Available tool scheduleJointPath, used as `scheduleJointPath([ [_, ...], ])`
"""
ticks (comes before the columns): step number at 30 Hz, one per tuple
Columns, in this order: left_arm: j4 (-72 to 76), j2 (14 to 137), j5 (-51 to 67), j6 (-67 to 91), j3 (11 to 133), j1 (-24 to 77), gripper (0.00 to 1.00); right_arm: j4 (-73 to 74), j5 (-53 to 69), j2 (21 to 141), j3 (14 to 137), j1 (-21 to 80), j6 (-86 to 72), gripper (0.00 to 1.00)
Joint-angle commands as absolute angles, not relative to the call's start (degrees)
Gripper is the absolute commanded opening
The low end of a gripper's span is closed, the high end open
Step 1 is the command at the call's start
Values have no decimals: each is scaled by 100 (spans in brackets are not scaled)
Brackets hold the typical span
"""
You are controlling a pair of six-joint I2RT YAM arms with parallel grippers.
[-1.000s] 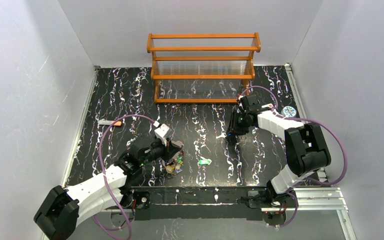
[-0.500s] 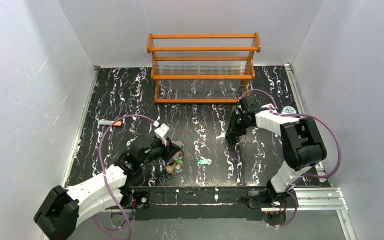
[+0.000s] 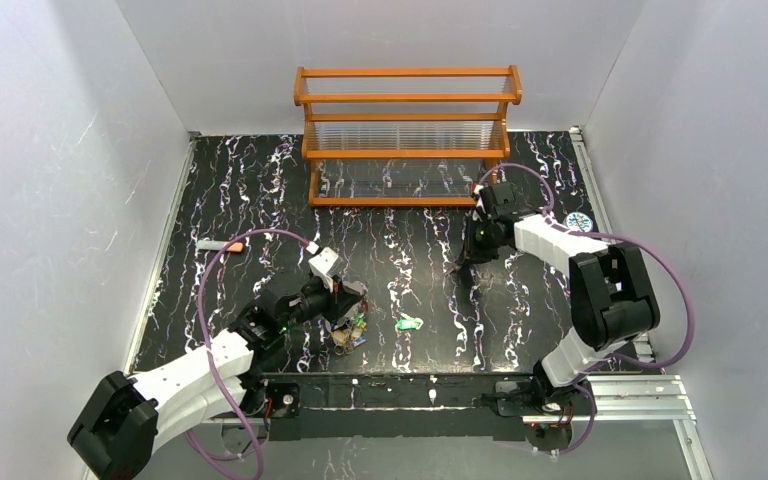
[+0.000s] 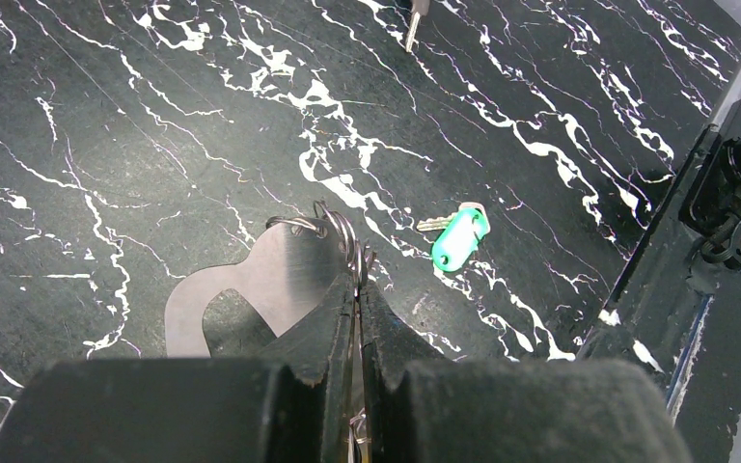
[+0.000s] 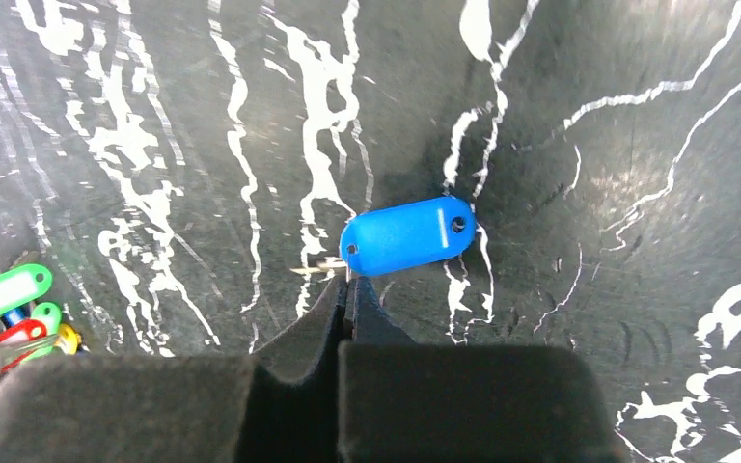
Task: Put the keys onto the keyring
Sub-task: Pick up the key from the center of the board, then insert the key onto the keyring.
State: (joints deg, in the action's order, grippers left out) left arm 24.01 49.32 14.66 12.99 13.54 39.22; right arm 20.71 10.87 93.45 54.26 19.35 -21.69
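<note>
My left gripper [image 4: 357, 280] is shut on the thin wire of the keyring [image 4: 345, 236], which sticks out past its tips with a flat silver plate [image 4: 251, 285] hanging on it. In the top view this gripper [image 3: 346, 304] hovers over a bunch of keys [image 3: 350, 332] with coloured tags. A green-tagged key [image 4: 458, 237] lies loose on the table just to the right [image 3: 409, 322]. My right gripper [image 5: 349, 285] is shut on the end of a blue-tagged key [image 5: 407, 234], mid-table right [image 3: 467, 258]. The bunch of keys [image 5: 10, 313] also shows in the right wrist view.
An orange wooden rack [image 3: 407, 130] stands at the back. A round patterned tin [image 3: 579, 222] sits by the right edge. An orange-tipped grey stick [image 3: 220, 245] lies at the left. White walls close in the black marbled table [image 3: 260, 190].
The right gripper's jaws have closed on the blue-tagged key, and it has shifted slightly toward the back. The left arm has stayed still with the keyring.
</note>
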Motion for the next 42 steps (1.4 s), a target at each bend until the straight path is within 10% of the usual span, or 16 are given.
scheduleJointPath([
  [1,2598,4790,1584,1151,1429,3946,0,2468,892,8890,6086,2186,-1492,1],
  [11,2617,4297,1792,344,1589,3946,0,1609,202,8335,6047,4265,-33,1],
  [42,4357,5188,2160,465,1101,3946,0,1276,4517,8278,5451,4315,1028,1],
])
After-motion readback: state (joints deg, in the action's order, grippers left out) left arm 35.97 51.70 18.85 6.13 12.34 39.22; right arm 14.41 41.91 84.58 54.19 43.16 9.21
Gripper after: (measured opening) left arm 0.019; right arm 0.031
